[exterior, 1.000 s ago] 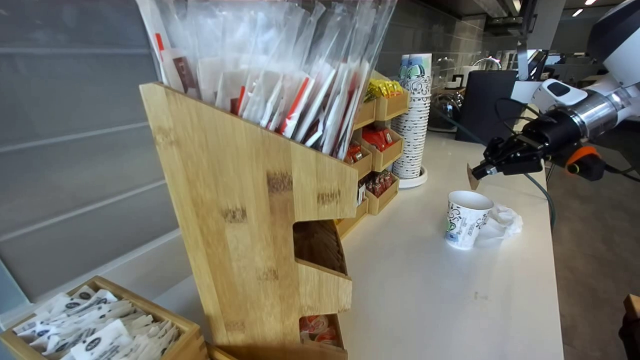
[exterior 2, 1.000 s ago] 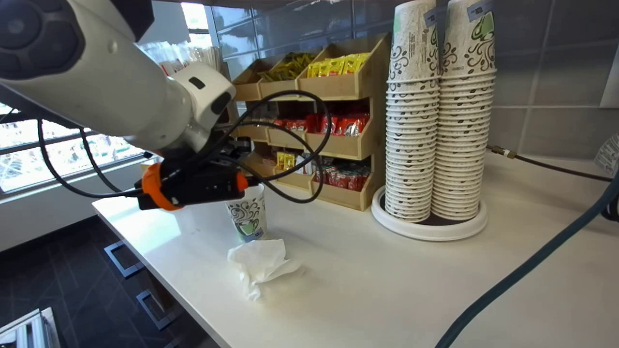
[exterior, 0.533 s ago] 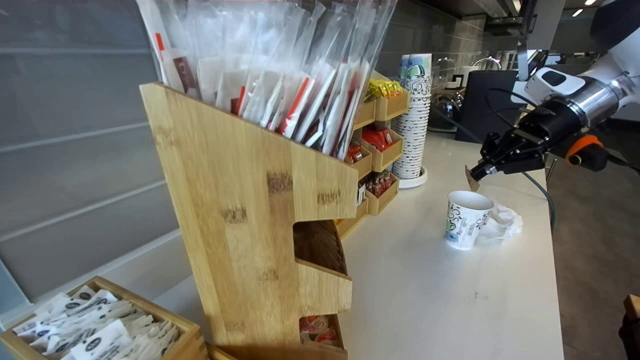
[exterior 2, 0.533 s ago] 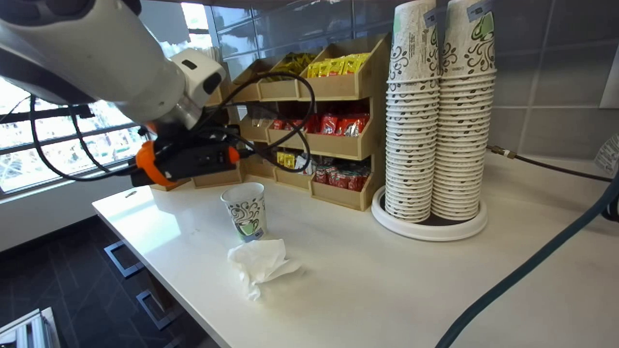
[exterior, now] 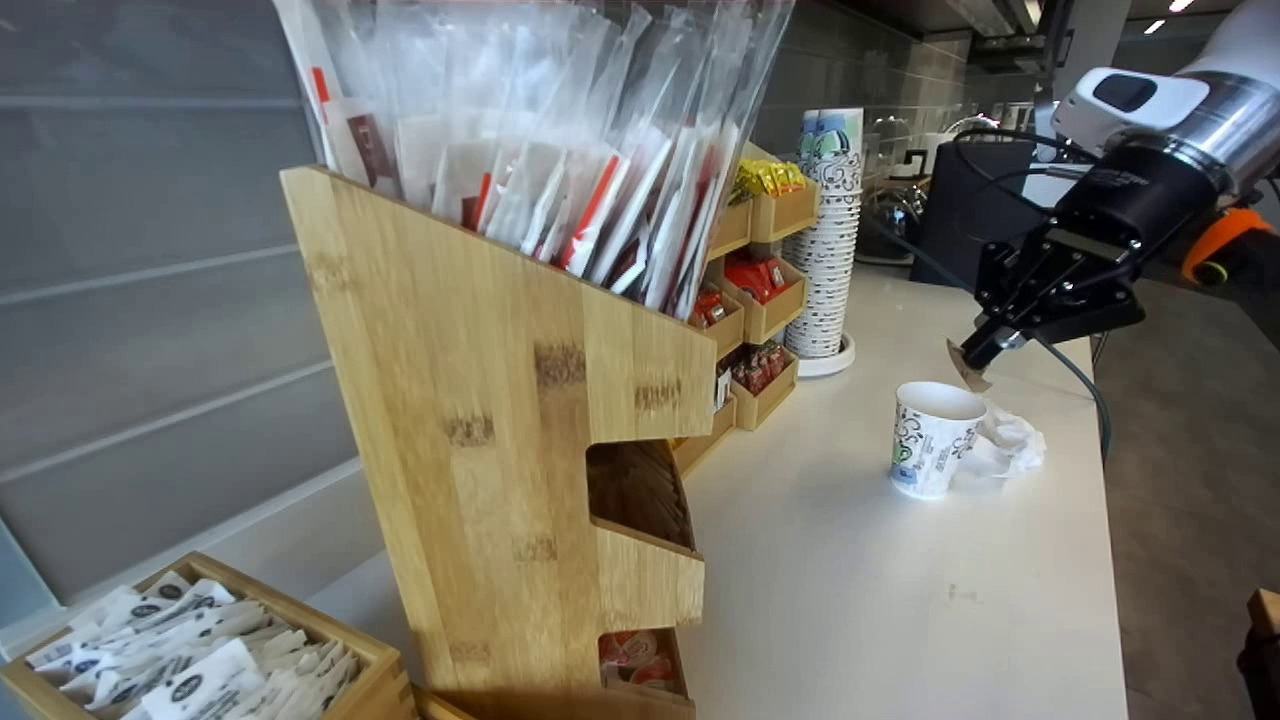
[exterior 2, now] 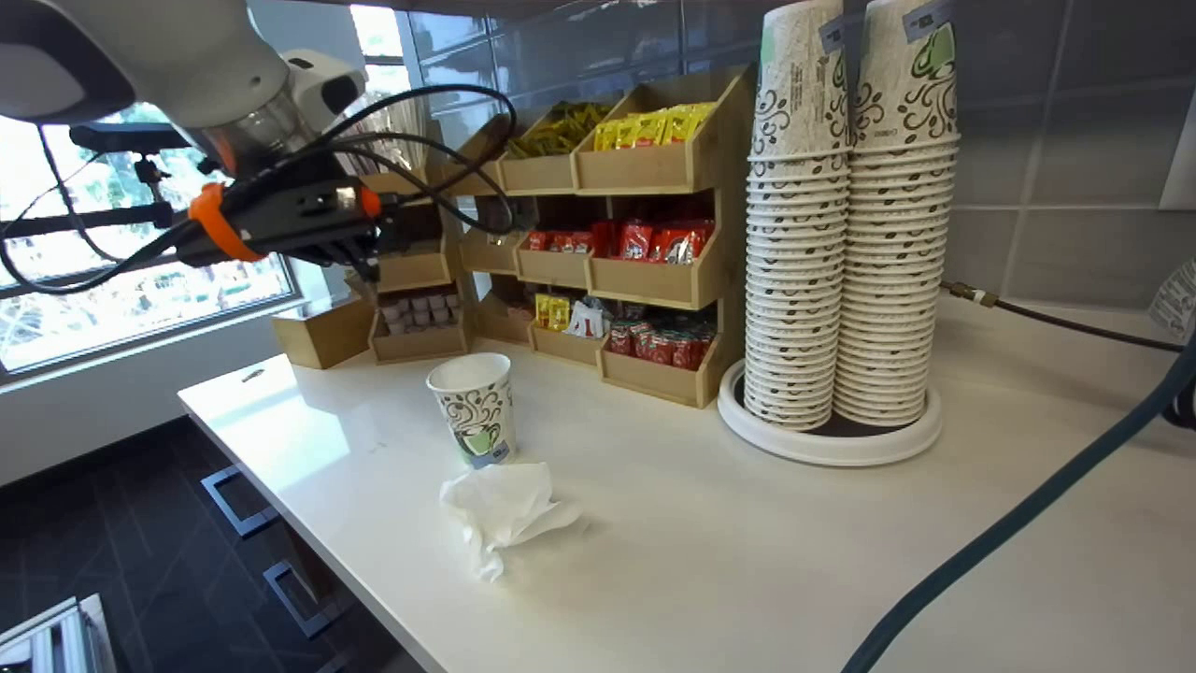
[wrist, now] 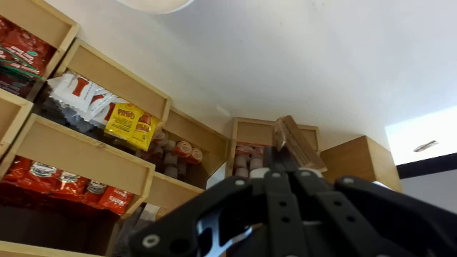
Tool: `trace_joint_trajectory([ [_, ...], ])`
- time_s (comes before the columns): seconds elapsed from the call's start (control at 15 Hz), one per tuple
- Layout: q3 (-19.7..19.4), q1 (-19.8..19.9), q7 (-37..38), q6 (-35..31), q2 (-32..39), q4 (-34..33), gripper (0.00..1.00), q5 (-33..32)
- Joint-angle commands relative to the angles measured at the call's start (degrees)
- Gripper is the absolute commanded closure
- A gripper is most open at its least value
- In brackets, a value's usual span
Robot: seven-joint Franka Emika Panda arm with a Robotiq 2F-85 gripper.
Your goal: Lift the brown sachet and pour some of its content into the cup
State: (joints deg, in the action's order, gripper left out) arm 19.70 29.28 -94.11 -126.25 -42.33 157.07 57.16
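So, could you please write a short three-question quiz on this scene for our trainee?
1. Does the black robot gripper hold (a) a yellow plastic packet or (b) a tan-brown rectangular paper sachet?
2. True or false: the white patterned paper cup beside the crumpled white tissue stands upright.
3. How many tall stacks of patterned paper cups stand on the rounded white tray?
Key: 1 b; 2 true; 3 two.

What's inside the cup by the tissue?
In the paper cup, only pale inner wall shows; the bottom and any contents are hidden by the near side in both exterior views, cropped in the wrist view.
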Motion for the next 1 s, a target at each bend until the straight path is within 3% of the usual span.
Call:
trace_joint_trajectory([
  [0.0, 4.8, 0.9, 7.2, 5.2, -6.4, 0.5, 1.00, -4.3],
  [0.4, 11.4, -1.2, 13.5, 9.8, -9.3, 1.6, 1.00, -6.0],
  [0.93, 20.9, -0.2, 16.1, 8.8, -3.2, 0.0, 1.00, -7.6],
])
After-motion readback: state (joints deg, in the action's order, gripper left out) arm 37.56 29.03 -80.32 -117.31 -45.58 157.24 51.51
